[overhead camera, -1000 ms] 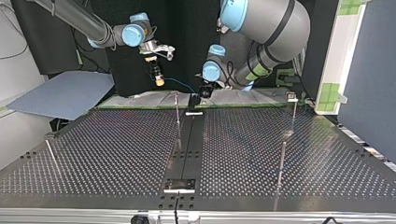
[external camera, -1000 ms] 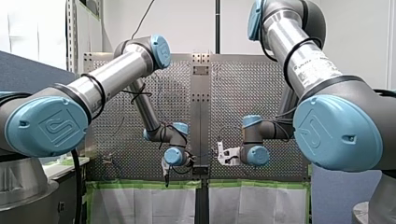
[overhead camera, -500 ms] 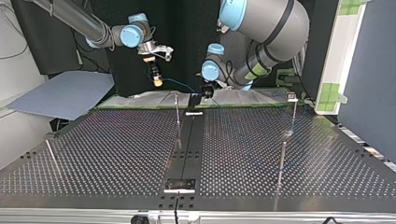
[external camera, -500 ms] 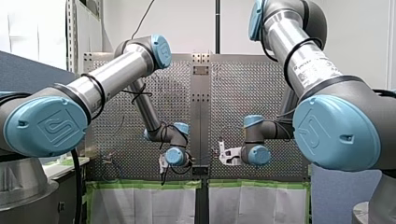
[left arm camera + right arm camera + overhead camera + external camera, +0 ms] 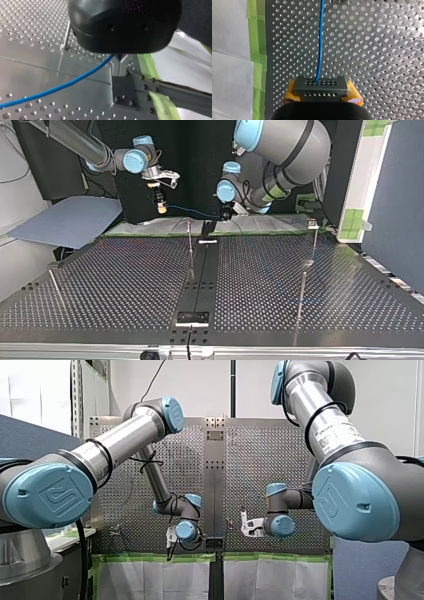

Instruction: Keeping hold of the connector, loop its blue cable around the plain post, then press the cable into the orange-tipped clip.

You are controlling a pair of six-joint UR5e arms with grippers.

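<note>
My right arm's fingers (image 5: 353, 94) are clamped on the connector (image 5: 320, 87) — its blue cable (image 5: 320, 37) runs straight ahead of them, looped round no post (image 5: 190, 242), nor clipped. My left arm (image 5: 226, 190) holds the cable.
</note>
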